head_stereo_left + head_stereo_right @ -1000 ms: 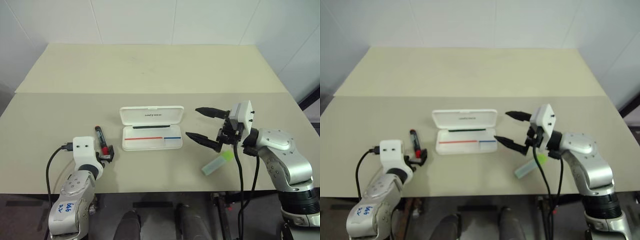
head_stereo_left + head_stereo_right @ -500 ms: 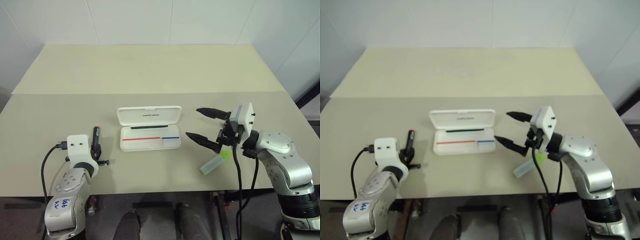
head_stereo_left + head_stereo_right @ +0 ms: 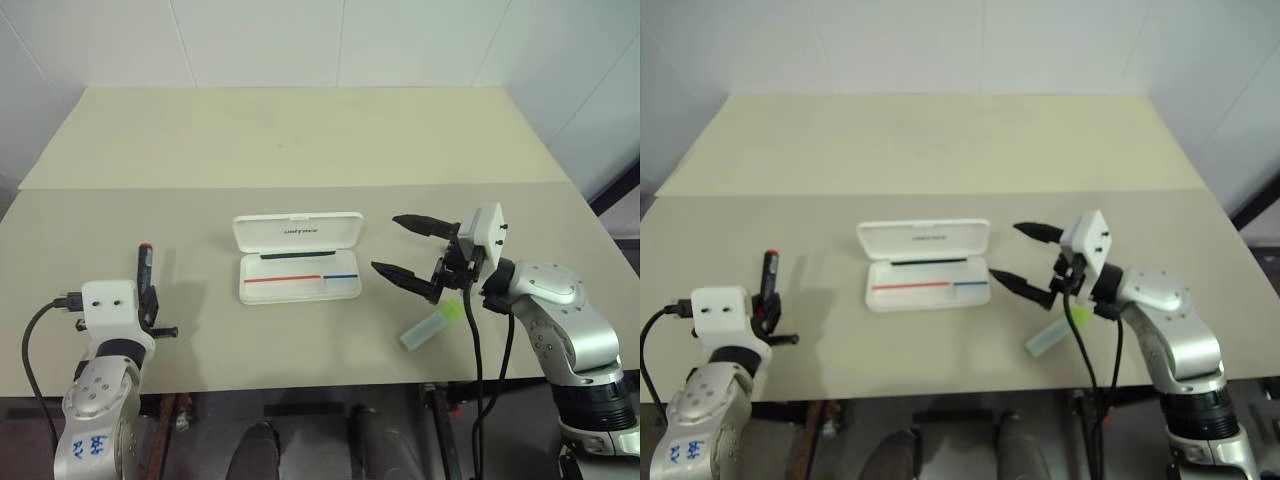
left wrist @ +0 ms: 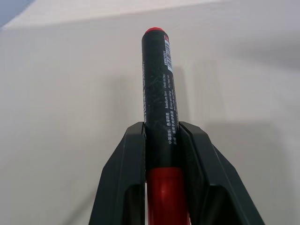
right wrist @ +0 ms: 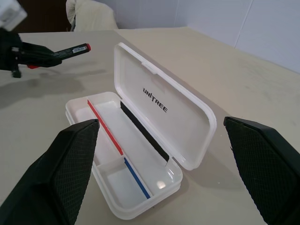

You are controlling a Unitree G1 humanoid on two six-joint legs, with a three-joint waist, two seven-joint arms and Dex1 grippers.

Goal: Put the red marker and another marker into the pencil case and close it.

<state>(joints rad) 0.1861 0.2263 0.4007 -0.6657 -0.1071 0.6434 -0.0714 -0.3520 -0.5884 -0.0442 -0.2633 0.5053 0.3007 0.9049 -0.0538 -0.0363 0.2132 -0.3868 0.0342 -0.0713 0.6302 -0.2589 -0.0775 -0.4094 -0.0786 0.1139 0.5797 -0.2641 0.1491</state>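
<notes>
**Left gripper clamps the red marker while the case lies open**

The left gripper is clenched on the slim black-barrelled marker with the red cap, holding it off the table at the left, well apart from the case; the barrel juts out past the fingertips. The right gripper, its two black fingers spread wide and holding nothing, hovers just beside the right end of the case.

There are two markers and one case. The second, a chunky pale mint marker with a lime-green cap, lies on the table near the front edge, below the right gripper.

The flat white hard-plastic pencil case sits mid-table with its lid tipped back. Its tray holds no marker; a thin red stripe and a blue one run along it.

The beige table stands against white walls.
</notes>
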